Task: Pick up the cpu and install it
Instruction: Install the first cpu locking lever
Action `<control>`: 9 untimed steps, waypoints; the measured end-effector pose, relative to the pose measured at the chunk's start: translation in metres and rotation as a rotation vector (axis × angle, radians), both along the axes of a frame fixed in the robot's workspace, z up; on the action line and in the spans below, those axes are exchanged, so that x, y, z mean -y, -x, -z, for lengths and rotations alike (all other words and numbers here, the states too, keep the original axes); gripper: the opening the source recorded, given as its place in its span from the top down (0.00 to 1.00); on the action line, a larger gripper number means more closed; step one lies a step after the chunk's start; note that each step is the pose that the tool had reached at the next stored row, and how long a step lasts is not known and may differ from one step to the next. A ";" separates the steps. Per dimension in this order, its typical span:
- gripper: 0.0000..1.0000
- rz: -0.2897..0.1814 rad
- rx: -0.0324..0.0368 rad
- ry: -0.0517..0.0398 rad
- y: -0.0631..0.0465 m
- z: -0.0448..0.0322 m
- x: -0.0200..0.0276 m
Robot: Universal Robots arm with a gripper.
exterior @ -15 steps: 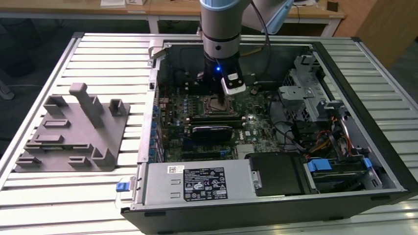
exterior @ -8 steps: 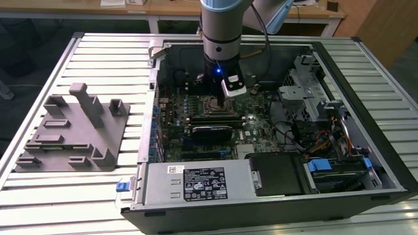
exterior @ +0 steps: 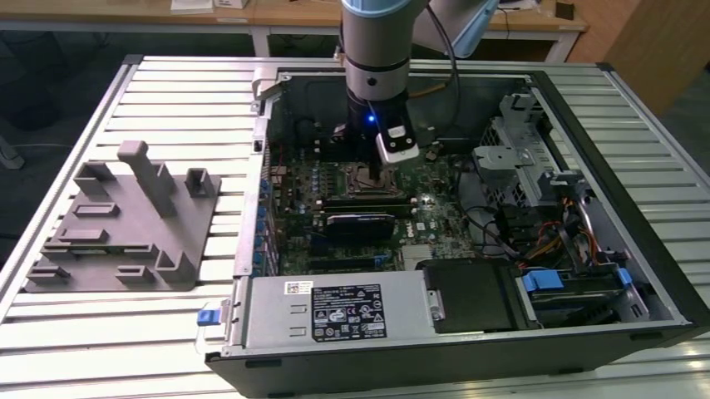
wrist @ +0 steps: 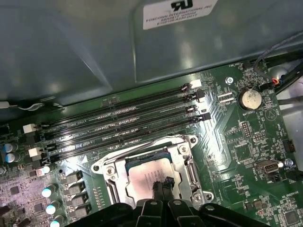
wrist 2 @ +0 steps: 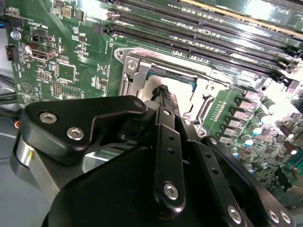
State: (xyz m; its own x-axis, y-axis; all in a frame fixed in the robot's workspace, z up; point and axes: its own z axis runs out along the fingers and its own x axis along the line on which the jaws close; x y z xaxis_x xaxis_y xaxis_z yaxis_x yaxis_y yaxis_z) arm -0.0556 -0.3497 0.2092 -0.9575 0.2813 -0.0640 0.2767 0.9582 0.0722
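Cpu lies flat inside the socket frame directly under the gripper — whose tips sit close together on its top — so judge seating square before any release.

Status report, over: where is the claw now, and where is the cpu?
Claw low over the socket, fingertips at the cpu. Cpu lying inside the socket frame. Nothing in the way.

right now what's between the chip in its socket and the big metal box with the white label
In the first wrist view, a row of long black memory slots on the green board lies between the cpu in its socket and the metal box.
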 end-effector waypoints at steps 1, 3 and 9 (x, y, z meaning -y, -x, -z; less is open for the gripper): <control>0.89 0.000 0.0000 0.0000 0.000 -0.0016 0.0000; 0.89 0.000 0.0001 -0.0001 0.000 -0.0054 0.0000; 0.89 0.000 -0.0001 0.0000 0.000 -0.0179 0.0000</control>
State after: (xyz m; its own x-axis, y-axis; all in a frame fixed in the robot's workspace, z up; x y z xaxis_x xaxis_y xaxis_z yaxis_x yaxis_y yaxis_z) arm -0.0557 -0.3497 0.2271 -0.9575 0.2814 -0.0639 0.2768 0.9582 0.0721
